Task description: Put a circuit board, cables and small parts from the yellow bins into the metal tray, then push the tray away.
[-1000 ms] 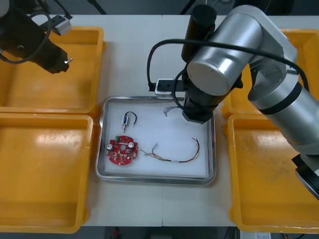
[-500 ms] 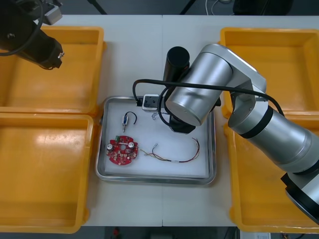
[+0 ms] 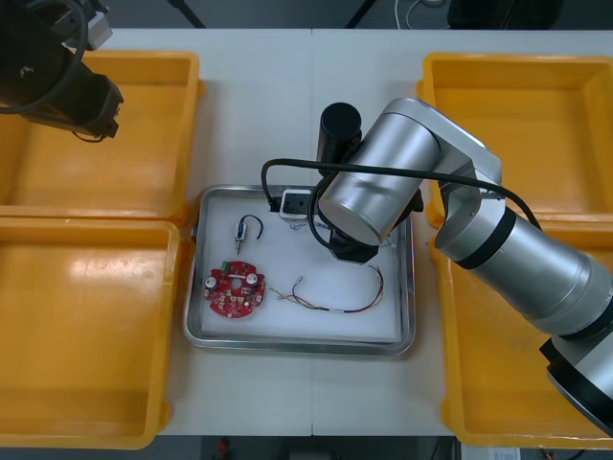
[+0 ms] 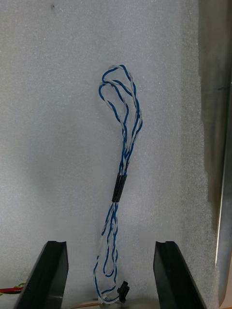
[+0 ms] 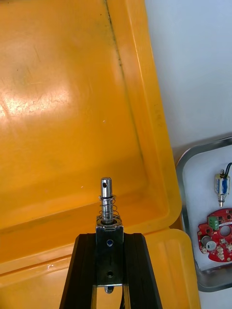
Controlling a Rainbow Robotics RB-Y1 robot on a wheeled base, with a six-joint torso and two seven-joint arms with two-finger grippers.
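My right gripper (image 4: pixel 112 275) stands open low over the metal tray (image 3: pixel 297 345). A twisted blue and white cable (image 4: pixel 123 159) lies loose on the tray's white inside, between the fingers and touching neither. In the front view the right arm (image 3: pixel 374 192) covers that spot. The tray also holds a round red circuit board (image 3: pixel 234 290), a small metal part (image 3: pixel 245 230) with a black wire, and a red and yellow cable (image 3: pixel 340 299). My left gripper (image 5: pixel 108 270) is shut on a small metal part (image 5: pixel 107 207) with a spring, above the far left yellow bin (image 3: pixel 96 134).
Yellow bins stand at the near left (image 3: pixel 86 326), far right (image 3: pixel 517 125) and near right (image 3: pixel 517 345), all bare inside. The left wrist view catches the tray's corner (image 5: pixel 181 193) with the circuit board (image 5: pixel 217 239) beyond the bin's rim.
The right arm moved down over the tray and its gripper opened, leaving the blue and white cable lying in the tray. The left gripper shifted slightly over its bin.
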